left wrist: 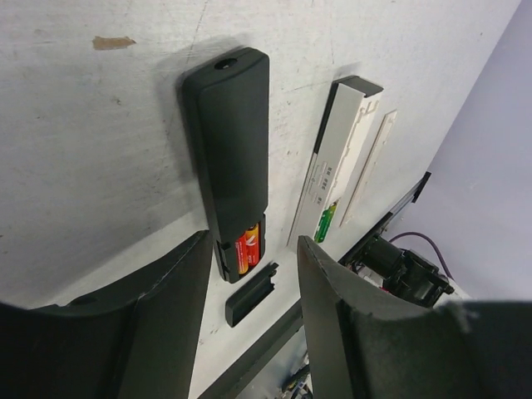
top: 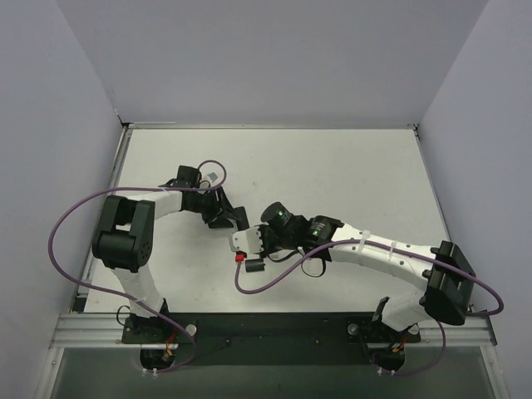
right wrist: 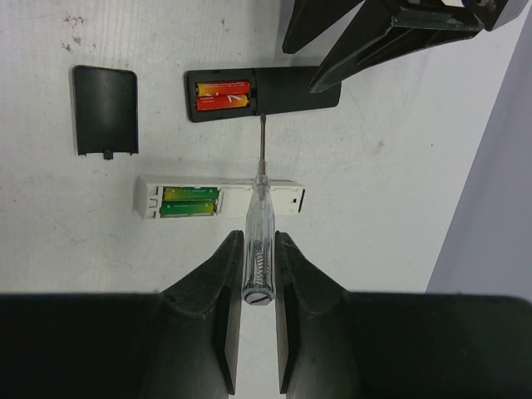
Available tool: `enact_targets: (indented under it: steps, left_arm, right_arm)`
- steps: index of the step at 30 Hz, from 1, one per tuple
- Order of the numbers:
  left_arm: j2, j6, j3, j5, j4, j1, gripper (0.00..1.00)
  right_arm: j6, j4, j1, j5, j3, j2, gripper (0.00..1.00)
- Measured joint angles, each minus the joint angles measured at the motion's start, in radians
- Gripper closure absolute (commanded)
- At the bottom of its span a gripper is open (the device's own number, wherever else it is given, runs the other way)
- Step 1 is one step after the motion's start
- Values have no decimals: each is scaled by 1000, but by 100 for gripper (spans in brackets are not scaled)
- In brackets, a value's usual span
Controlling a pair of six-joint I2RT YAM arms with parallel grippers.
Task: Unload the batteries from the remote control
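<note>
Battery bays of two remotes face upward on the table (right wrist: 391, 208), which we read as the reason for their placement: the cells can be reached from above. The red batteries (right wrist: 223, 95) sit side by side in the end of the black remote (right wrist: 291, 90), and the green batteries (right wrist: 190, 200) sit likewise in the white remote (right wrist: 283, 198); none is lifted out yet. The black cover (right wrist: 105, 110) lies apart to one side. The right pincer (right wrist: 258, 243) is clamped on a screwdriver (right wrist: 258, 208), held lengthwise so that, we judge, its blade can serve as a prying lever. The shaft crosses the white remote, and the tip stands at the edge of the black remote, just beside the bay of the red pair. The left pincer (left wrist: 253, 249) has its jaws apart, at the plain end of the black remote, probably to steady it; we cannot tell whether it touches.
</note>
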State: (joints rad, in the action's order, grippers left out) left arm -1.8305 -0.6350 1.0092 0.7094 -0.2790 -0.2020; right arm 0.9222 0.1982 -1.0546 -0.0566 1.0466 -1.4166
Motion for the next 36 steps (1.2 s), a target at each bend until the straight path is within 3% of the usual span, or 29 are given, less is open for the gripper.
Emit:
enact_targets:
  steps: [6,11,36]
  left_arm:
    - [0,17,0,16,-5,0,46]
    - [0,27,-1,22,-10,-5,53]
    - [-71,17,0,119,29,-18,53]
  right_arm:
    - [35,3,-8,-1,32,-57,100]
    - [67,8,-14,-1,59,-87,100]
    - [185,135,-27,3,147,-196,100]
